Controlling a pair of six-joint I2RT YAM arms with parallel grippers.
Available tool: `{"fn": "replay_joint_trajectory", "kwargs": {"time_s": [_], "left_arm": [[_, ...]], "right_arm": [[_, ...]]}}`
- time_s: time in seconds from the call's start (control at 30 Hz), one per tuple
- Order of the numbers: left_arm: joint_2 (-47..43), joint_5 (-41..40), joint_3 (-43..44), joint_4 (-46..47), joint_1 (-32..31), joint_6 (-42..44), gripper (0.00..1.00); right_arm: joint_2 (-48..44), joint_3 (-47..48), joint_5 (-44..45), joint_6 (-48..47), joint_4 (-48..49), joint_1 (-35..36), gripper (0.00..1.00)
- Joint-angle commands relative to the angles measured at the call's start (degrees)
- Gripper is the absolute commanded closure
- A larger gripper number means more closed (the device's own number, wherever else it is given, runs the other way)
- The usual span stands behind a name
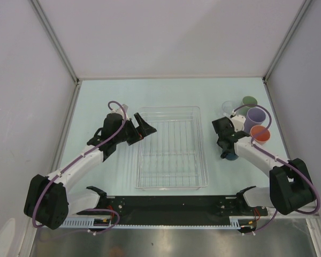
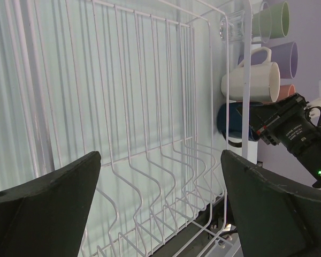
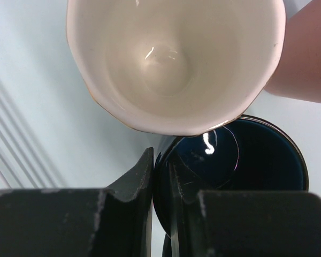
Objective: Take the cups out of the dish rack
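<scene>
The right gripper point(image 3: 160, 163) was nearly closed, its jaws pinching the wall of the dark blue mug point(image 3: 257, 160). This mug sat outside the dish rack point(image 1: 168, 108), to its right, just beside the cream mug point(image 3: 171, 59). The green tumbler point(image 1: 250, 103), lavender tumbler point(image 1: 255, 118), salmon tumbler point(image 1: 260, 134) and clear glass point(image 1: 228, 108) were grouped close beyond. The left gripper point(image 2: 160, 155) was fully open and held nothing, at the rack's far left corner.

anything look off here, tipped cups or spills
Nothing stands out. The dish rack sits flat and empty; the cups stand upright on the table to its right, with the right pincer shut on the dark blue mug, gripping its wall.
</scene>
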Motion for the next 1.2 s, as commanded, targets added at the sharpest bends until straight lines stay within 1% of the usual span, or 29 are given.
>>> {"fn": "replay_joint_trajectory", "kwargs": {"time_s": [0.0, 0.03, 0.1, 0.13, 0.2, 0.27, 0.43, 0.53, 0.57, 0.63, 0.73, 0.83, 0.93, 0.97, 1.0, 1.03, 1.07, 1.1, 1.17], "left_arm": [[0.5, -0.9, 0.1, -0.9, -0.2, 1.6, 0.00], [0.5, -1.0, 0.1, -1.0, -0.2, 1.7, 0.00], [0.4, -0.9, 0.1, -1.0, -0.2, 1.7, 0.00], [0.4, -0.7, 0.1, -1.0, -0.2, 1.7, 0.00], [0.0, -1.0, 0.1, -1.5, -0.2, 1.9, 0.00], [-0.5, -1.6, 0.0, -1.8, -0.2, 2.0, 0.00], [-1.5, -1.8, 0.3, -2.2, -0.2, 2.1, 0.00], [-2.0, -2.0, 0.6, -2.7, -0.2, 2.5, 0.00], [-2.2, -2.2, 0.9, -2.8, -0.2, 2.6, 0.00], [-2.9, -2.7, 1.2, -3.5, -0.2, 3.2, 0.00], [-3.9, -3.9, 2.2, -4.7, -0.3, 4.1, 0.00], [-5.3, -6.7, 4.6, -7.5, -0.9, 6.3, 0.00], [-7.6, -13.5, 7.5, -13.2, -2.4, 9.9, 0.00], [-8.2, -15.6, 8.3, -16.1, -2.9, 12.4, 0.00], [-8.8, -20.9, 9.0, -17.6, -3.5, 13.7, 0.00], [-9.3, -23.4, 10.3, -19.0, -4.9, 14.9, 0.00], [-10.0, -25.6, 10.8, -21.7, -5.2, 17.2, 0.00], [-10.1, -29.9, 11.3, -23.0, -5.5, 18.1, 0.00], [-9.3, -33.5, 13.6, -27.3, -5.7, 20.2, 0.00]], "right_arm": [[-4.3, 0.7, 1.0, -0.1, -0.4, 1.2, 0.96], [-5.0, 0.7, 1.3, 0.2, -1.3, 1.5, 0.87], [-6.7, 0.9, 1.5, 0.3, -2.0, 2.2, 0.73], [-7.1, 1.0, 1.6, 0.3, -2.5, 2.9, 0.61], [-8.8, 1.2, 1.9, 0.4, -3.1, 3.6, 0.52], [-9.8, 1.4, 2.0, 0.9, -4.3, 4.3, 0.46], [-11.5, 2.3, 2.8, 1.3, -6.3, 5.5, 0.40], [-14.3, 2.9, 3.8, 1.4, -6.0, 8.3, 0.39], [-15.6, 3.0, 4.4, 1.3, -5.7, 10.8, 0.38], [-19.2, 3.5, 5.1, 0.6, -4.5, 13.0, 0.35], [-22.4, 5.8, 4.9, -1.1, -3.8, 15.9, 0.32], [-24.8, 8.3, 3.8, -4.4, -2.1, 19.6, 0.27], [-25.3, 9.6, 3.6, -7.5, -0.8, 23.8, 0.25], [-25.2, 9.8, 4.1, -8.2, -0.4, 25.1, 0.25], [-25.1, 9.6, 5.8, -9.2, 0.0, 28.1, 0.24], [-24.4, 9.4, 6.6, -10.6, 0.5, 29.4, 0.24], [-23.7, 9.2, 7.2, -11.3, 1.4, 30.7, 0.24], [-23.4, 8.7, 7.8, -12.0, 2.6, 33.2, 0.23], [-21.5, 7.6, 7.8, -14.3, 6.2, 35.1, 0.23]]}}
